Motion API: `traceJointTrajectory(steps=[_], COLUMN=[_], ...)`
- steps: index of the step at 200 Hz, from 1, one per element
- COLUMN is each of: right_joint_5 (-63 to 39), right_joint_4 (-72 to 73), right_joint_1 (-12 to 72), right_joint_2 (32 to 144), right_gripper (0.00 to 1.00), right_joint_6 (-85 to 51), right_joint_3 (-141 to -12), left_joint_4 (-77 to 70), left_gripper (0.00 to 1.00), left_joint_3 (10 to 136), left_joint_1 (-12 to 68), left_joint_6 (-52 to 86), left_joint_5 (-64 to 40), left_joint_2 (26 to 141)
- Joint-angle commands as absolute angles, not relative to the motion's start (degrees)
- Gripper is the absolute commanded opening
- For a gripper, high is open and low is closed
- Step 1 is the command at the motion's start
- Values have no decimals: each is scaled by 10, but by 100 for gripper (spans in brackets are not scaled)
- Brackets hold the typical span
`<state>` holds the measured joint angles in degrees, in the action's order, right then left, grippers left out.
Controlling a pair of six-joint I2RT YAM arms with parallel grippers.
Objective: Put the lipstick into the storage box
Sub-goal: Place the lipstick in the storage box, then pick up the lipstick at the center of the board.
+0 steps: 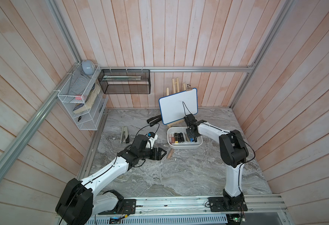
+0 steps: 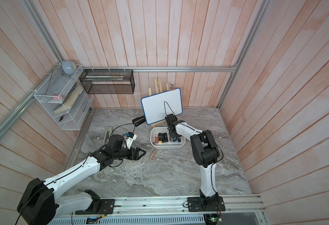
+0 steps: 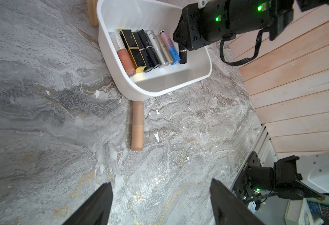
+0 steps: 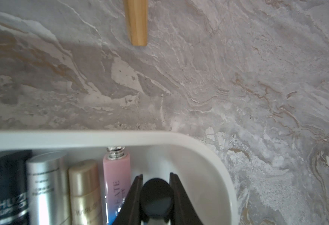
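Right tool (image 4: 155, 175) clamps a black lipstick (image 3: 183, 56) inside the storage box (image 3: 159, 91).
The black lipstick sits at the end of a row of other lipsticks (image 3: 150, 50) lying side by side, just beside a pink-and-blue tube (image 3: 172, 50); whether it touches the box floor I cannot tell. The left tool (image 3: 159, 182) hovers over the bench (image 3: 43, 97), jaws spread wide with nothing between them. A tan lipstick (image 3: 137, 126) lies on the bench, one end just beside the box's outer wall.
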<state>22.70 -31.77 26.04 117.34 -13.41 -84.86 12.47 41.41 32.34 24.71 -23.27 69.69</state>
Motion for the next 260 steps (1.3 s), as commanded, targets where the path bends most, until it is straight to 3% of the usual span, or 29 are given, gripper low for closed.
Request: traceJointTrajectory(steps=[1, 53, 142, 198, 260], right_joint_5=[215, 209, 156, 56, -106], right_joint_4=[-314, -314, -317, -294, -191], right_joint_1=[257, 257, 257, 257, 255], right_joint_2=[1183, 1190, 1138, 1031, 839], right_gripper=[25, 33, 34, 35, 37], right_joint_6=[-137, -139, -154, -191, -257], right_joint_3=[-856, -858, -856, -815, -651], left_joint_4=[121, 123, 133, 152, 163], left_gripper=[84, 84, 84, 83, 83], left_joint_3=[404, 401, 403, 420, 444], left_joint_1=[326, 326, 332, 382, 417], left_joint_6=[249, 251, 245, 222, 187], left_joint_5=[-222, -218, -208, -137, -86], left_joint_2=[702, 702, 702, 732, 781])
